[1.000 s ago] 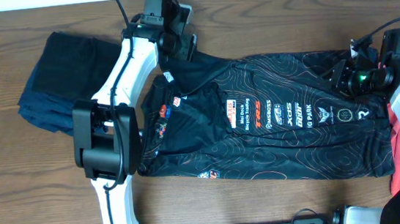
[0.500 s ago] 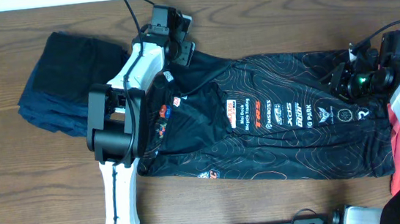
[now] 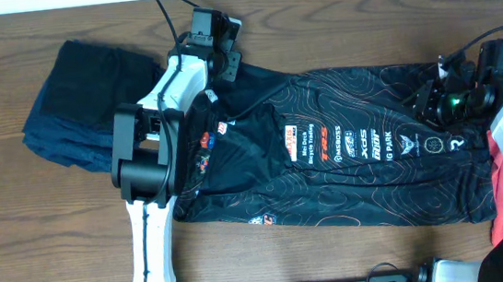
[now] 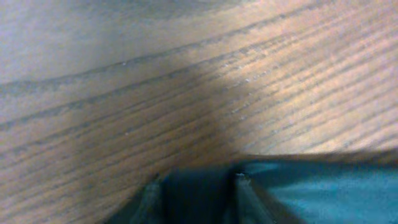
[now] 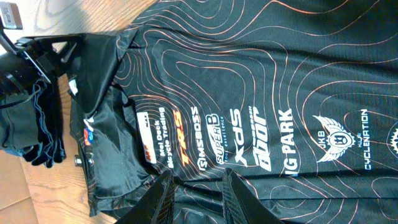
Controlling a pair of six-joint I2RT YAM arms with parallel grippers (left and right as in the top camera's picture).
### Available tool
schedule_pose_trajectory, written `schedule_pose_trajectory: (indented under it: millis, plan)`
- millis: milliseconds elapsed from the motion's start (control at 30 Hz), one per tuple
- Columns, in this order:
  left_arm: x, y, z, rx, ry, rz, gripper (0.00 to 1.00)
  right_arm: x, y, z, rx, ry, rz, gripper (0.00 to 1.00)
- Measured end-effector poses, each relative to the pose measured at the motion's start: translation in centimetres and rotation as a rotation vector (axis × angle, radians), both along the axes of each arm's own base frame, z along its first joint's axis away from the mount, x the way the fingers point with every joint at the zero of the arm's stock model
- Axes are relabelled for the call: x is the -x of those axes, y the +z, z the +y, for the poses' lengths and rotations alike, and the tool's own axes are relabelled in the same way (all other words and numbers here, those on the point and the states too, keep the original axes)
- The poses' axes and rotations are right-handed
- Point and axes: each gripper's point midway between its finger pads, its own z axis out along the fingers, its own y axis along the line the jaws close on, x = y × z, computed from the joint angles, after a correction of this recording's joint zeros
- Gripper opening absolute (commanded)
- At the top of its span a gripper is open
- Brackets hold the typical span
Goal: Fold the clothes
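Note:
The black jersey (image 3: 346, 160) with orange contour lines and white logos lies spread across the table's middle; it fills the right wrist view (image 5: 261, 74). My left gripper (image 3: 225, 60) is low at its upper left corner. In the blurred left wrist view, the gripper (image 4: 198, 190) has its fingers apart, with a dark cloth edge between them. My right gripper (image 3: 434, 96) hovers over the jersey's upper right end. In the right wrist view, the gripper (image 5: 200, 190) has its fingers apart with only the flat jersey behind.
A dark navy pile (image 3: 81, 102) lies at the far left, also in the right wrist view (image 5: 28, 134). A red T-shirt (image 3: 501, 186) lies at the right edge under the right arm. Bare wood table (image 3: 337, 262) shows in front and behind.
The left arm's elbow has swung right and inward. Its gripper shifted slightly at the jersey's upper left corner. The right arm and the jersey have not moved.

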Motion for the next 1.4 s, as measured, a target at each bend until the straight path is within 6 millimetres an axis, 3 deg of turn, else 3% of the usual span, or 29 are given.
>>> schedule_pose_trajectory:
  millis: [67, 467, 567, 700, 833, 900, 1133, 1400]
  plan:
    - [0.0, 0.0, 0.0, 0.001, -0.002, 0.000, 0.07, 0.0, 0.0, 0.0, 0.001, 0.002, 0.000, 0.25]
    - [-0.1, 0.8, -0.4, 0.056, 0.053, 0.010, 0.06, 0.2, -0.2, -0.2, 0.017, 0.005, 0.006, 0.25]
    - [-0.1, 2.8, -1.0, 0.095, 0.036, -0.007, 0.06, 0.2, -0.5, -0.7, 0.050, -0.005, 0.013, 0.27]
    - [0.3, 7.9, -1.5, 0.151, 0.025, -0.053, 0.06, 0.0, -0.9, -1.9, 0.119, -0.028, 0.016, 0.29]
    - [1.5, 12.7, -1.7, 0.182, 0.016, -0.077, 0.06, -1.1, -0.9, -3.5, 0.204, -0.065, -0.018, 0.32]
    - [2.1, 14.1, -2.0, 0.196, 0.004, -0.076, 0.06, -1.9, -0.7, -4.5, 0.248, -0.099, -0.044, 0.35]
    - [4.5, 14.1, -3.4, 0.218, -0.031, 0.005, 0.06, -5.3, -0.7, -9.1, 0.348, -0.234, -0.140, 0.40]
    - [4.9, 15.6, -4.0, 0.235, -0.048, -0.017, 0.06, -7.4, -5.8, -14.6, 0.366, -0.345, -0.110, 0.41]
